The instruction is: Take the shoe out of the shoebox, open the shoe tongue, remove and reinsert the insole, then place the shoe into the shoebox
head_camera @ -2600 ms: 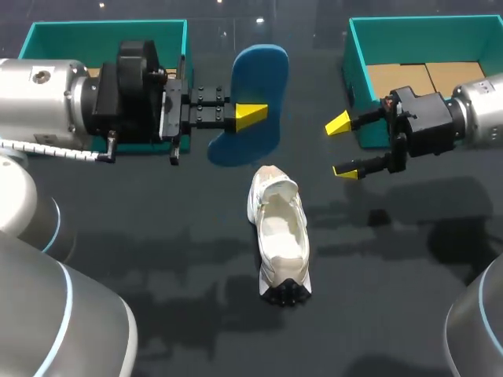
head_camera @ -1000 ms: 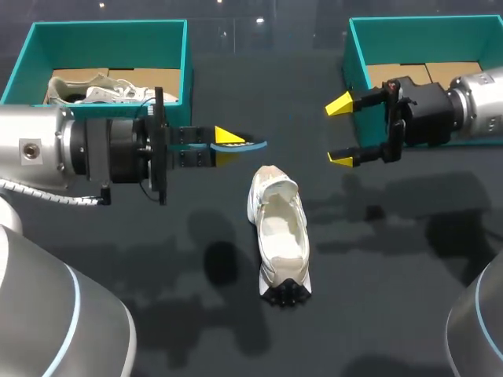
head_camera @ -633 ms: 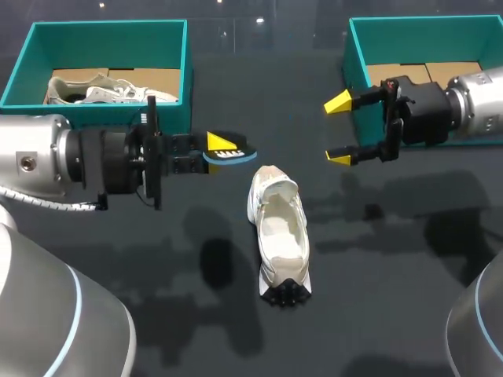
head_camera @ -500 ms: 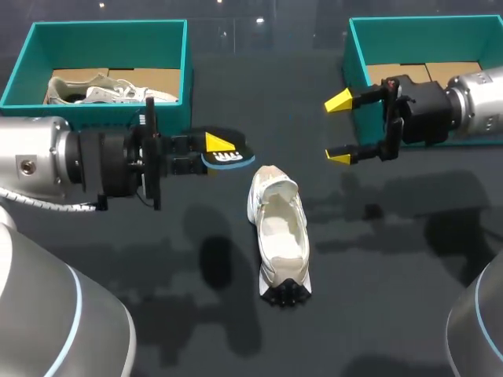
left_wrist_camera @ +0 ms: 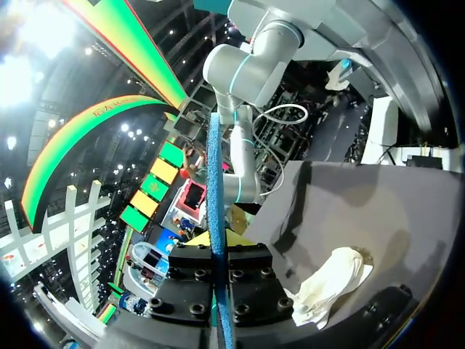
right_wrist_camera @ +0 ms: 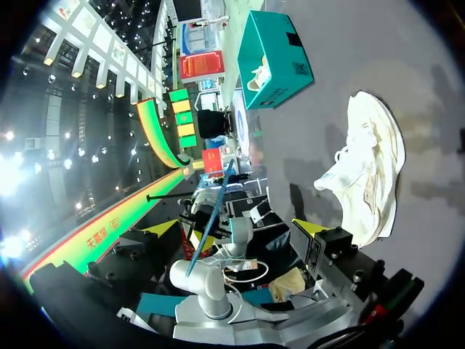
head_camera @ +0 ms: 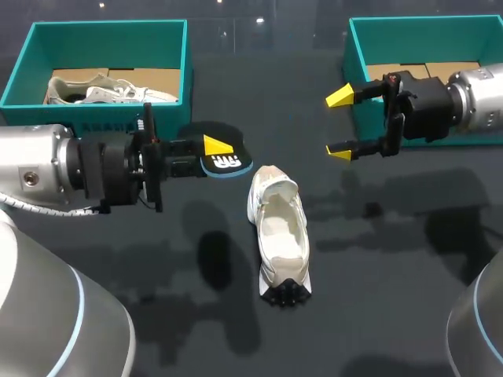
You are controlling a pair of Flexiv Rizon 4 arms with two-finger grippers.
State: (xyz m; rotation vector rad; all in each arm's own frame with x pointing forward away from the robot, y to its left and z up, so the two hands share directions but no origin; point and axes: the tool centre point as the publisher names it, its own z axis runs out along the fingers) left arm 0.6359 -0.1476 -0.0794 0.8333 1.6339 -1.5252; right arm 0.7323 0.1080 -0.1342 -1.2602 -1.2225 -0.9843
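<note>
High above the table, left claw (head_camera: 217, 147) clamps the dark insole (head_camera: 233, 162); right claw (head_camera: 339, 124) gapes.

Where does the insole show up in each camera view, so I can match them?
Head view: insole in the left gripper, by the white shoe's far end.
Left wrist view: edge-on, clamped between its own fingers, shoe beside.
Right wrist view: thin blue strip beyond the shoe, held by the other arm.
Shared landmark: the white shoe on the table.

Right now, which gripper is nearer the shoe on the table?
Left. The left gripper, holding the insole, is high above the table but nearer the shoe; the right gripper hangs farther off.
</note>
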